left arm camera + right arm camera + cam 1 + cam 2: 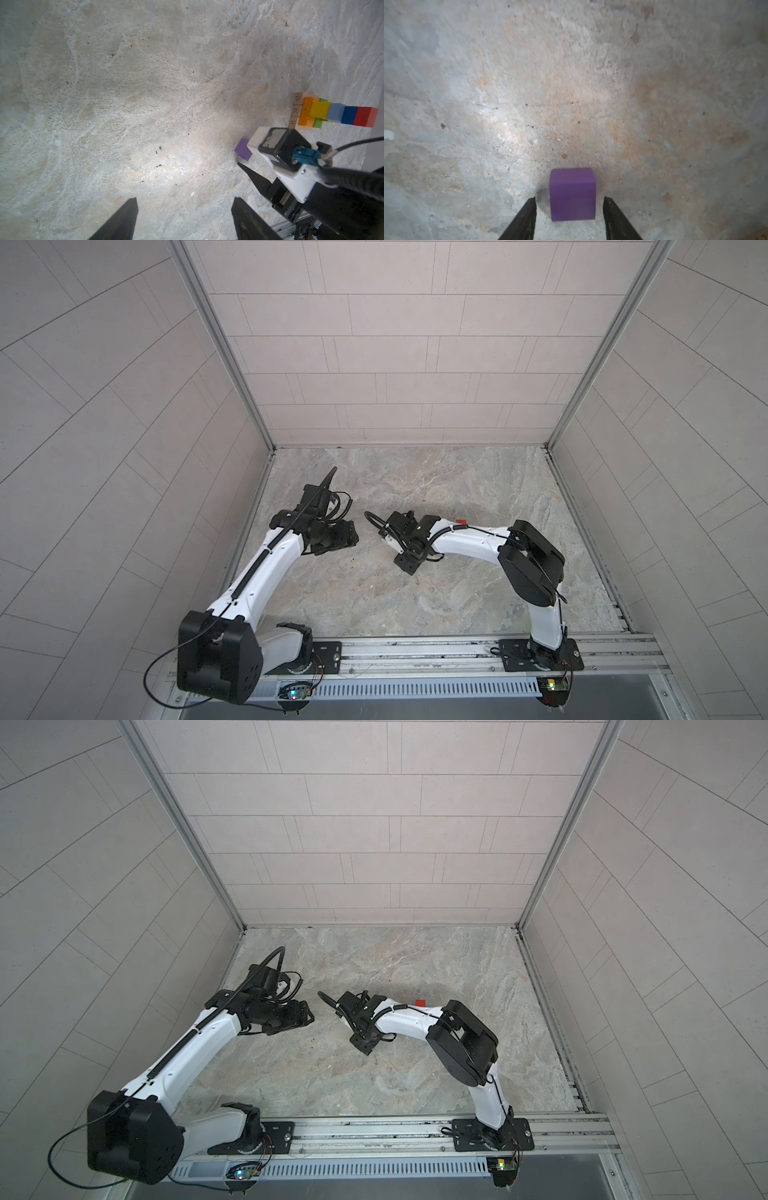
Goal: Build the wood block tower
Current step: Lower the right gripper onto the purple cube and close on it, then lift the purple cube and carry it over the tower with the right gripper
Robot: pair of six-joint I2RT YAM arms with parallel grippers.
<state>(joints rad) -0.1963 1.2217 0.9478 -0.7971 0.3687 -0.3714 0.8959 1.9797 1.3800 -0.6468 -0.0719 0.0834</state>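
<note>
**Right wrist view.** The purple cube [572, 194] sits flat on the counter [571, 83], between the two fingers [527, 216] of your right tool [569, 198]. A strip of counter shows on each side of the cube. The tool is therefore partly open around it, straddling without touching, and it holds nothing.

**Left wrist view.** Your left tool [185, 199] stands wide apart over the counter with nothing between its fingers. It is off to one side of the cube [243, 149]. The tower [324, 113] stands near the cube but apart from it, with a stretch of counter between them. From the base up you can read three tan bars, orange and green bricks, a yellow brick, a light-blue brick, a blue cube and a red cube [365, 117]. The purple cube is not on the tower.

**Both top views.** The right tool hides the purple cube. Of the tower, only the red cube [460, 522] [420, 1003] shows, just beyond the right forearm [465, 547].

**Edges and room.**
- Tiled walls [374, 364] close the counter on the far side and on both flanks.
- The rail [415, 649] that carries both arm bases runs along the near edge.
- Both tools work about mid-counter, the left one nearer the left wall.
- Open counter [415, 489] lies between the tools and the far wall.
- More open counter lies between the tools and the rail, and a gap separates the two tools.
</note>
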